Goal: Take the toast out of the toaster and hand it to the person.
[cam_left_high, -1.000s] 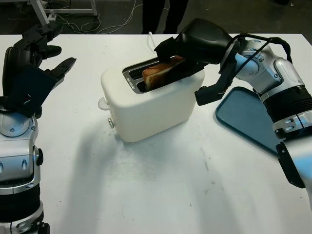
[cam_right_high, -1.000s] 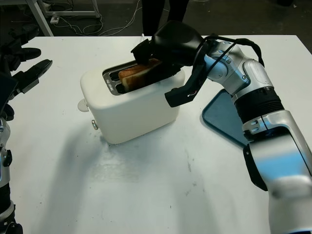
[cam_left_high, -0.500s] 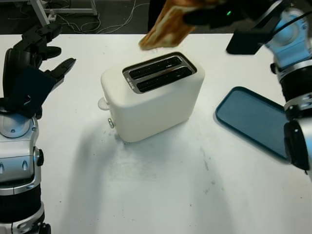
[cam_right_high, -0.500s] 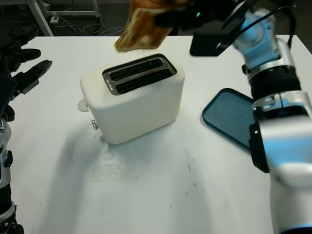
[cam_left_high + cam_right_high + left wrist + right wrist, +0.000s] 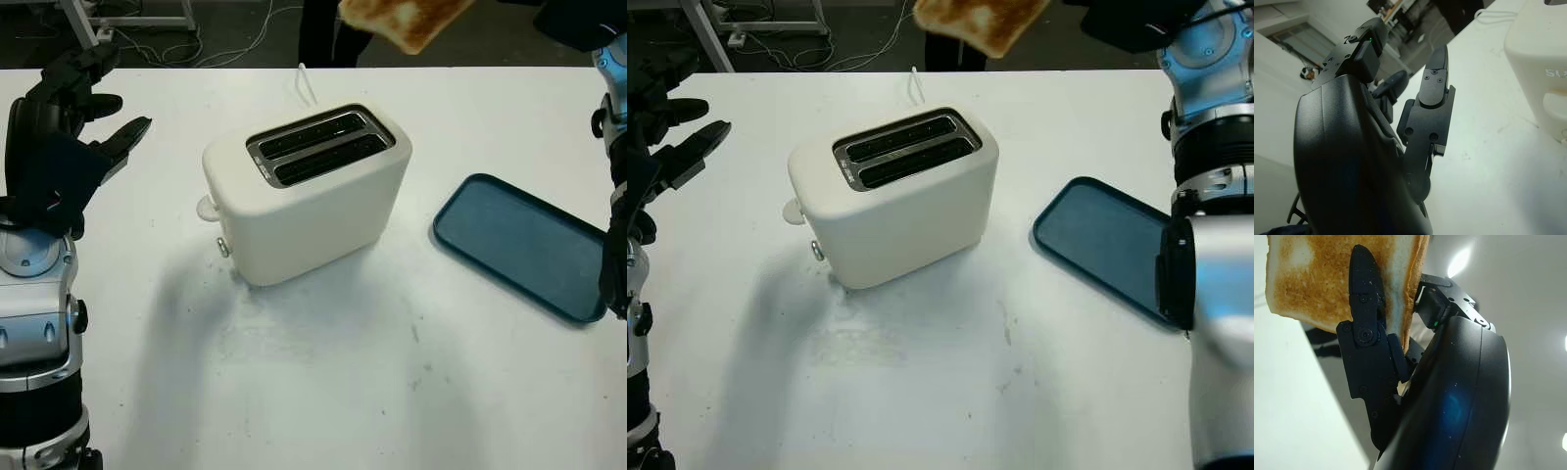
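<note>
The browned slice of toast [image 5: 407, 18] hangs high above the far edge of the table, beyond the white two-slot toaster [image 5: 309, 191]. My right hand [image 5: 1396, 298] is shut on it, one black finger [image 5: 1365, 293] lying across the toasted face [image 5: 1312, 279]. The right forearm [image 5: 1205, 59] reaches up at the far right. Both toaster slots [image 5: 906, 149] look dark with nothing in them. My left hand [image 5: 103, 98] is open, raised over the table's left side, apart from the toaster.
A dark blue tray [image 5: 519, 245] lies on the white table [image 5: 323, 392] right of the toaster. A person's dark legs [image 5: 321, 34] stand beyond the far edge, near the toast. A white cord [image 5: 306, 86] runs behind the toaster. Cables lie on the floor.
My right hand has carried the toast from inside the toaster slot up and rightward, out beyond the far table edge. The left hand has stayed put.
</note>
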Robot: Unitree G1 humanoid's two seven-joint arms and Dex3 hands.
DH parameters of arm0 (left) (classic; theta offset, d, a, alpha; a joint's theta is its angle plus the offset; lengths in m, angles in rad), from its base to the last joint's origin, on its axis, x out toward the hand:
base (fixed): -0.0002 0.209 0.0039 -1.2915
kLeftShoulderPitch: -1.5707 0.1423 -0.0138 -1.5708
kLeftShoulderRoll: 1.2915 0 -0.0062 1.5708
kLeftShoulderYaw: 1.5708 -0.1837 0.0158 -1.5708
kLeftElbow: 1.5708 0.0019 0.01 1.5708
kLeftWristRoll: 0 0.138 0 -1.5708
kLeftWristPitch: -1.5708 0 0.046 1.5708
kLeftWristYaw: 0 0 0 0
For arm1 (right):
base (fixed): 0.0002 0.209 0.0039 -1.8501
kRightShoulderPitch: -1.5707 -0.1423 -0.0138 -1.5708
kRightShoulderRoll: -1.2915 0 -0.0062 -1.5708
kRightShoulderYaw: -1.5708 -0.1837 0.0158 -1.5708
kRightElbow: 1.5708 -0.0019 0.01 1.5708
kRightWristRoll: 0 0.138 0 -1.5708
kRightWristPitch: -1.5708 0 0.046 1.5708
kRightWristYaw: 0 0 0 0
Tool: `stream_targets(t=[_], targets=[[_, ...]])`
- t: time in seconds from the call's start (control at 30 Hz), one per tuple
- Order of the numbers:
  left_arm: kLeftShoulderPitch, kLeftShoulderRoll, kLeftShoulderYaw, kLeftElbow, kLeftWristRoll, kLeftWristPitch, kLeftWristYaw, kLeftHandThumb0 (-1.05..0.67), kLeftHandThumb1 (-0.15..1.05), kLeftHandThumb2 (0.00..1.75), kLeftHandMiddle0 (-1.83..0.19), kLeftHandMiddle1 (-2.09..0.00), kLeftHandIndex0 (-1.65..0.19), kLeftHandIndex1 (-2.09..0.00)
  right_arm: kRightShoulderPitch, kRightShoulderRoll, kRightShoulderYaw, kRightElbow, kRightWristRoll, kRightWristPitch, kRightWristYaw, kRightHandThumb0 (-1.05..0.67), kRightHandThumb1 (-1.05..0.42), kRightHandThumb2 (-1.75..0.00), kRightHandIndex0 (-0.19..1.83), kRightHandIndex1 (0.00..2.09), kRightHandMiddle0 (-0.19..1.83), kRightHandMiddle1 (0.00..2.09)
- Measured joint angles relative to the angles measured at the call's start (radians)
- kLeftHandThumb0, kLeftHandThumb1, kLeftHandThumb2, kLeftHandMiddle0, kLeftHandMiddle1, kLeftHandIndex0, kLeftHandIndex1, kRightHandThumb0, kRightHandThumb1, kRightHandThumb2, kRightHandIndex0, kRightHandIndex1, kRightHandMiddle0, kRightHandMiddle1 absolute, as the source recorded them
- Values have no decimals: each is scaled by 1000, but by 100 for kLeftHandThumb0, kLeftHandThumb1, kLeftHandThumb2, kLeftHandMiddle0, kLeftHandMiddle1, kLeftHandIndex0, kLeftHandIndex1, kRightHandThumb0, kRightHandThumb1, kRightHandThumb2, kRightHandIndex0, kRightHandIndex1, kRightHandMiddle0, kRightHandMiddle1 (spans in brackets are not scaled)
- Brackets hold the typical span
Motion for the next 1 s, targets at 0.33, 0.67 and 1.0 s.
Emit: stream_targets(t=[0.33,0.67,1.0], targets=[[0,0,-1,1,0,0,-1,-21,92,18,-17,-88,-35,-18,13,86,-33,94,16,284,-166,-21,-92,-36,92,175,60,175],[0,0,0,1,-2,0,-2,-23,92,17,-17,-88,-36,-17,33,179,-153,130,131,478,-209,-13,-92,-41,71,175,34,175],[0,0,0,6,-10,-2,-2,-21,92,17,-17,-88,-37,-17,41,203,-136,143,114,522,-235,-32,-92,-35,54,175,82,38]])
